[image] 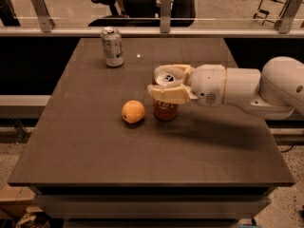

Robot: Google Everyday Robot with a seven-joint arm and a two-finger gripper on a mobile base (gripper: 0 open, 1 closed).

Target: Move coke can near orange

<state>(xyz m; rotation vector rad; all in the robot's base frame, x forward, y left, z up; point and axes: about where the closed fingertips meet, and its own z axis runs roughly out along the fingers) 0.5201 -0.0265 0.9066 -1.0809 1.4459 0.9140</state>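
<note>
Now my end effector (164, 82) is opening around the coke can (165, 110) just beside the orange (133, 111); a rough release could tip it over.

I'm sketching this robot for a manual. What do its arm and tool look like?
The arm is glossy white, built of rounded, cylindrical segments with a bulbous joint farther back; small dark markings sit on the wrist. No loose cables show. The tool, opening around the coke can beside the orange, has two cream-tan fingers.
</note>
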